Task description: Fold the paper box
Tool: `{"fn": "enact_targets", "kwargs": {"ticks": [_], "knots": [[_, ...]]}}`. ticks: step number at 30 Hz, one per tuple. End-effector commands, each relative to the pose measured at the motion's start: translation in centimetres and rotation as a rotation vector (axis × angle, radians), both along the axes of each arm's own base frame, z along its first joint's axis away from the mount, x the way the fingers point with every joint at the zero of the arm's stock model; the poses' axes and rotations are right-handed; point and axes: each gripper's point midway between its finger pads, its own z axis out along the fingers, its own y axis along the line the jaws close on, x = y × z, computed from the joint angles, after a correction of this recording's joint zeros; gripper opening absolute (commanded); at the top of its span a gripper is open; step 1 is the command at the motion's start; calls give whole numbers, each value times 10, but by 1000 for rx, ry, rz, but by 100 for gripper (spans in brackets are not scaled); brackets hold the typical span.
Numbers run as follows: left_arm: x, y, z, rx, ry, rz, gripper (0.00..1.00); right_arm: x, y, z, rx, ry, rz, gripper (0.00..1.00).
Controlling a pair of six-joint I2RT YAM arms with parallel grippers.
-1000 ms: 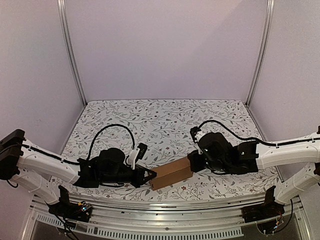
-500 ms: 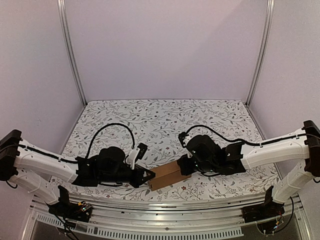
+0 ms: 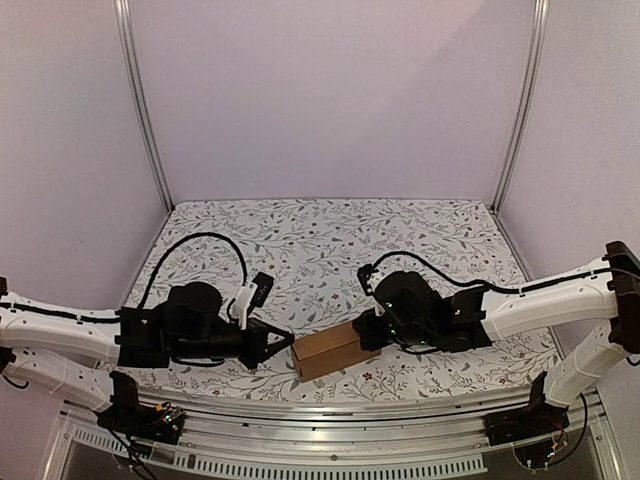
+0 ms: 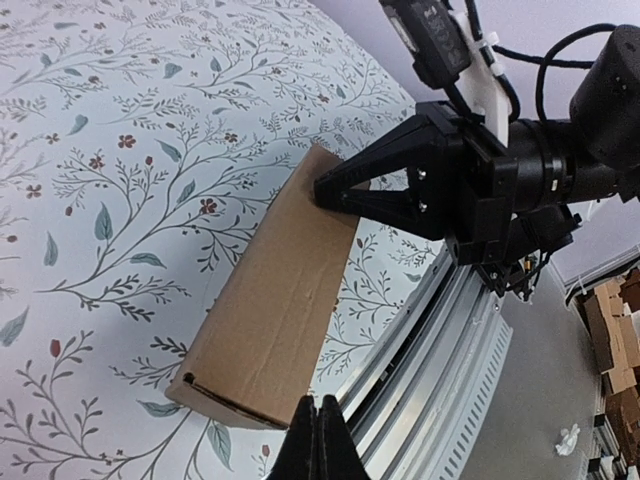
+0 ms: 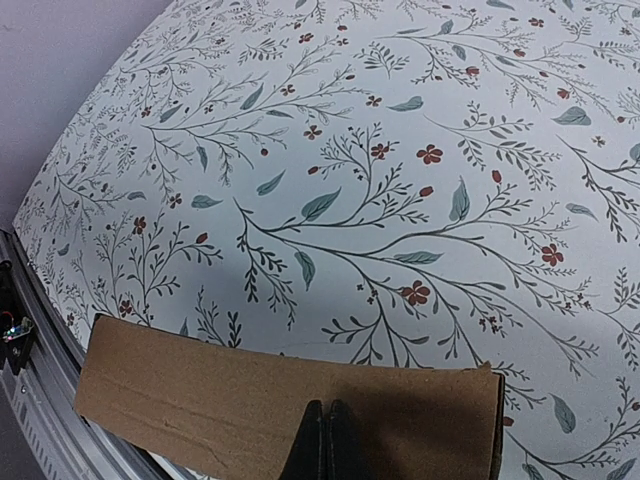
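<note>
The paper box (image 3: pixel 335 350) lies near the table (image 3: pixel 330 240) front edge, between the left gripper (image 3: pixel 283 343) and the right gripper (image 3: pixel 364 334).

Both arms are stretched low and inward from opposite sides. The left hand (image 3: pixel 287 343) is kept level, its fingers (image 4: pixel 312 445) pressed together. The right hand (image 3: pixel 360 335) is closed too, fingers (image 5: pixel 316 440) meeting, and is pointed toward the left one.

plain brown paper box (image 3: pixel 333 350), closed, lying flat, near table's front edge
</note>
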Motion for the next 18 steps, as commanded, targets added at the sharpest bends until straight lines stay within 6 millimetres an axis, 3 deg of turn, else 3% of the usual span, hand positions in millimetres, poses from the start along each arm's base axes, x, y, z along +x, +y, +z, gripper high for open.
{"fn": "enact_targets", "kwargs": {"ticks": [1,6,15,18], "knots": [[3,12,-2,47,-19,21,0,-8,-11,-28,-71,54,8,0],[4,4,-11,48,-10,9,0,-10,-10,-28,-69,58,13,0],[-9,-6,-93,92,163,-21,0,-11,-12,-29,-72,60,12,0],[-14,-4,-103,91,198,-25,0,-11,-14,-28,-72,57,9,0]]}}
